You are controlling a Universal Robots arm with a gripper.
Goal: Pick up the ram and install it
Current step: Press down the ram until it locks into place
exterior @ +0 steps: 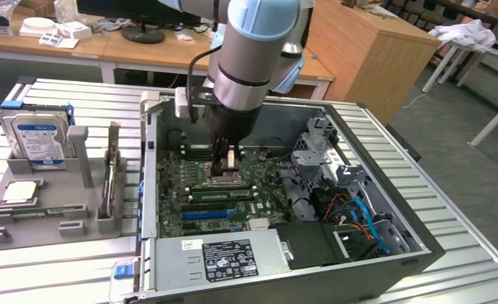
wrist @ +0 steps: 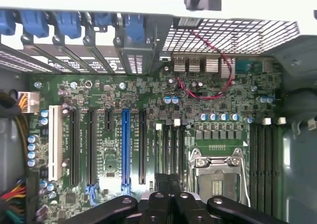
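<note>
On the slatted surface (exterior: 464, 209) you had the open computer case (exterior: 405, 252), its motherboard (wrist: 99, 92) facing up. Your tool (wrist: 168, 196) hung low over the memory slots beside the processor socket (wrist: 216, 177), fingers pressed together. The ram (exterior: 221, 192) appeared to lie along those slots just under the tool, though you could not tell whether the two touched. Treat it as light, stiff and fragile. Hold it by its long edges, never by the chips.
</note>
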